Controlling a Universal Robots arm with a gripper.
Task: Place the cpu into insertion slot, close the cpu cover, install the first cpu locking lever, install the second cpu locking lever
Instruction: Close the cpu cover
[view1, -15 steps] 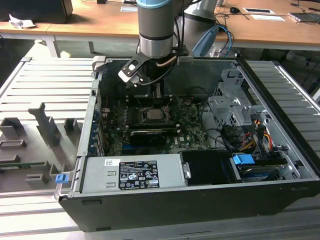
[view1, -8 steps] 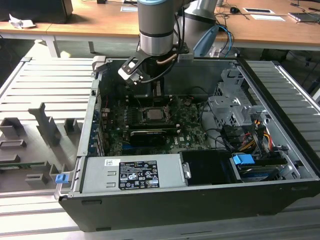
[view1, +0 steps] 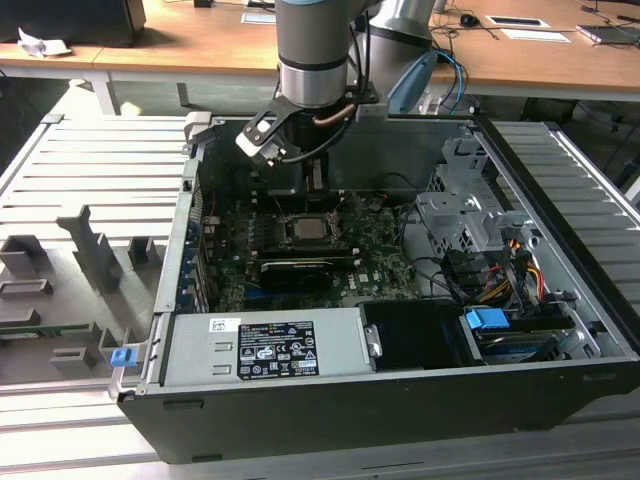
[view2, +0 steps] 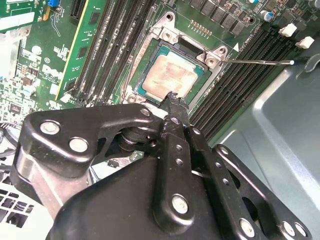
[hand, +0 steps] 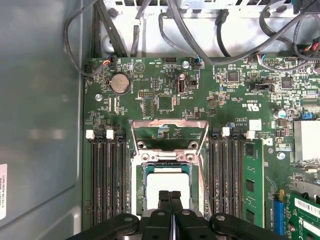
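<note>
Grey ribbed metal surface (view1: 60, 180). Pale silvery square cpu (hand: 167, 177) is seated in black square insertion slot (view2: 185, 47); grey metal cpu cover (hand: 170, 123) not yet shut. Empty tool (view1: 313, 180) is pinched together at cpu's 12 o'clock, exterior view; gentle push likely needed.

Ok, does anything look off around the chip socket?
Nothing looks damaged. The chip lies flat and square in the socket. The metal cover is swung up off it, though, and a thin lever sticks out free at the side. The shut gripper hangs at the chip's edge.
</note>
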